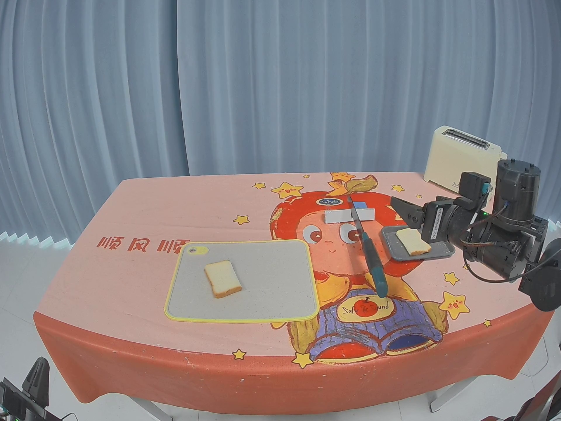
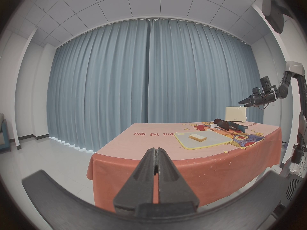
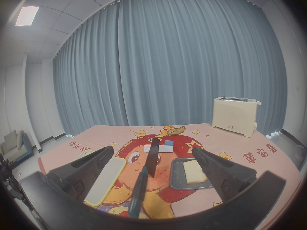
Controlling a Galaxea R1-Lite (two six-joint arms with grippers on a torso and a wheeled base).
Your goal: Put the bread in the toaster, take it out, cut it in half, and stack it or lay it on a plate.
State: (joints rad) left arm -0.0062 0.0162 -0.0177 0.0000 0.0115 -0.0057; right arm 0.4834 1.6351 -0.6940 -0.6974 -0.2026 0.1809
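A blue-grey pleated curtain (image 1: 280, 71) hung floor to ceiling across the far side of the room, at 12 o'clock beyond the table draped in a salmon-pink printed cloth (image 1: 146, 206). Overhead ran a white grid-tiled ceiling (image 2: 128, 0) with a rectangular lit ceiling panel (image 3: 26, 15) glowing toward 10 o'clock. Plain white walls (image 2: 28, 93) met the pale glossy floor (image 2: 48, 157) along a dark skirting strip (image 2: 32, 137). A blue-framed sofa with pale cushions (image 3: 12, 141) stood against the wall, around 10 o'clock of the table.
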